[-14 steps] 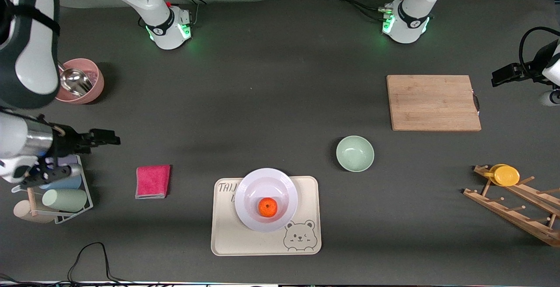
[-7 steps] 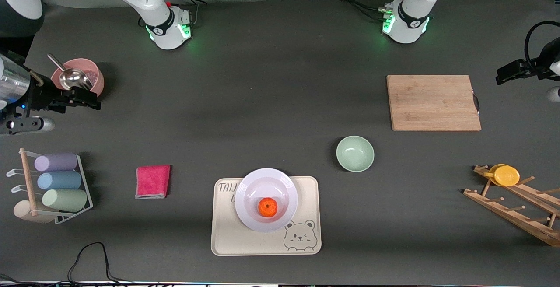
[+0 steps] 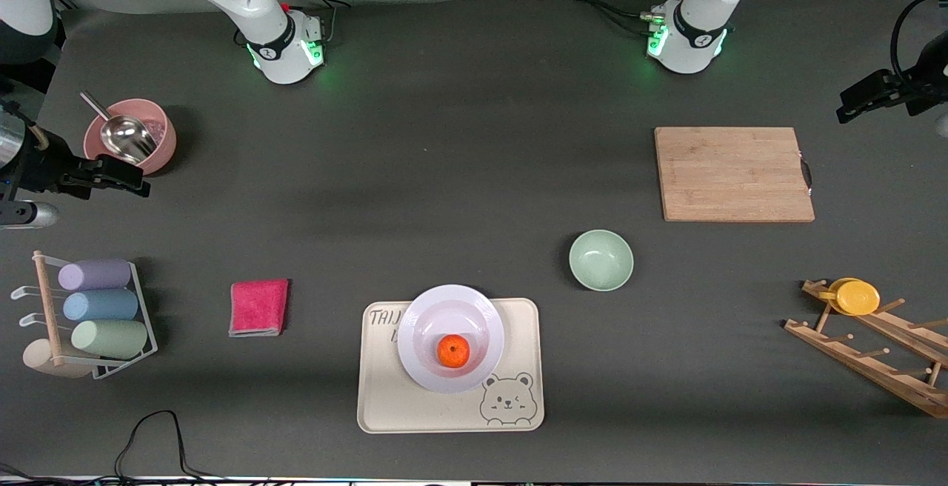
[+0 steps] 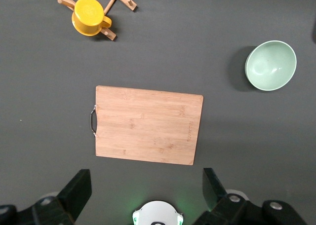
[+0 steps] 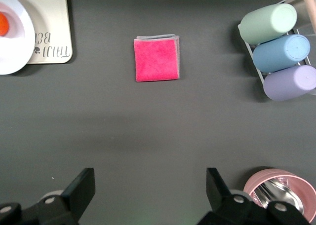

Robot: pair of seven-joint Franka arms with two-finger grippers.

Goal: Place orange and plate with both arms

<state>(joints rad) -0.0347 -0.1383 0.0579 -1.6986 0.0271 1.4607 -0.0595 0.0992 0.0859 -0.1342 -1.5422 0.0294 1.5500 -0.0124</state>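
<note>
Both end effectors hang empty with fingers apart: right end effector (image 3: 111, 175) beside the pink bowl (image 3: 152, 138), left end effector (image 3: 863, 97) near the cutting board (image 3: 733, 173). Nearest the camera, the orange (image 3: 452, 350) sits in the plate (image 3: 426, 315) on the bear tray (image 3: 518, 315). Placement looks complete; next, the 2 arms likely just retreat.

White arms, black claws, green-lit bases.

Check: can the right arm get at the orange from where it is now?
Probably yes. The orange lies uncovered in the plate, and the right gripper, open, hangs beside the pink bowl with nothing between.
</note>
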